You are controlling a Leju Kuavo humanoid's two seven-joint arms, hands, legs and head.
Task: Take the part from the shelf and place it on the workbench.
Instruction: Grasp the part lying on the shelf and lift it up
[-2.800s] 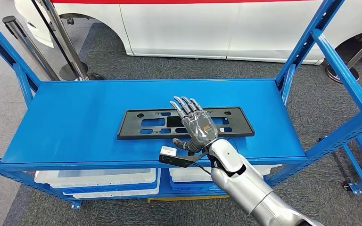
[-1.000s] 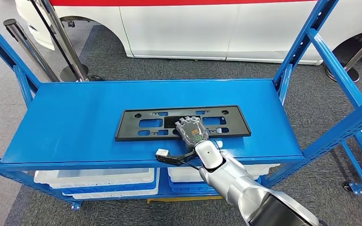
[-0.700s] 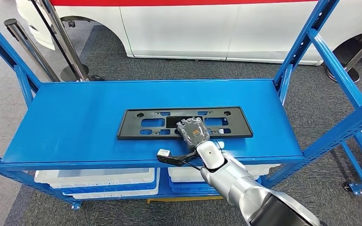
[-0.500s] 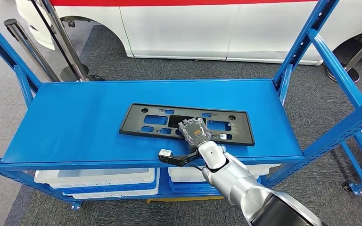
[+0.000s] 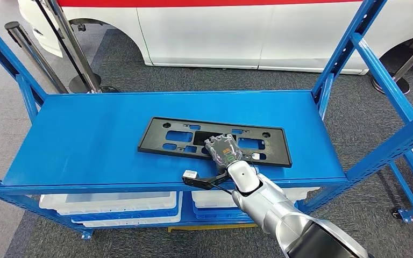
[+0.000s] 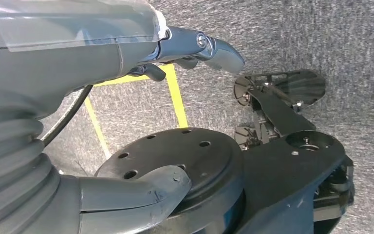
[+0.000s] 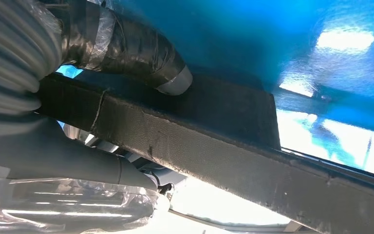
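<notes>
In the head view, a long black plastic plate frame (image 5: 215, 141) with rectangular cut-outs lies just right of centre in the frame, on the top deck of a blue metal shelf (image 5: 86, 145), and sits slightly askew, its left end higher in the picture than its right. The right hand (image 5: 223, 150) comes in from the lower right on a silver arm and is clamped on the frame's near long edge, the back of the hand turned up and the fingers curled down over the plastic. In the right wrist view a dark thumb (image 7: 126, 48) presses against one face of the black frame (image 7: 214, 146), with the glossy blue shelf surface (image 7: 321, 29) close behind it. The left hand (image 6: 102, 39) hangs over grey carpet (image 6: 297, 34) with yellow floor tape (image 6: 175, 95); its fingers are spread and hold nothing. White plastic bins (image 5: 107, 204) sit on the lower tier at the bottom of the head view, and a white car body (image 5: 236, 32) with a red stripe fills the top edge.
</notes>
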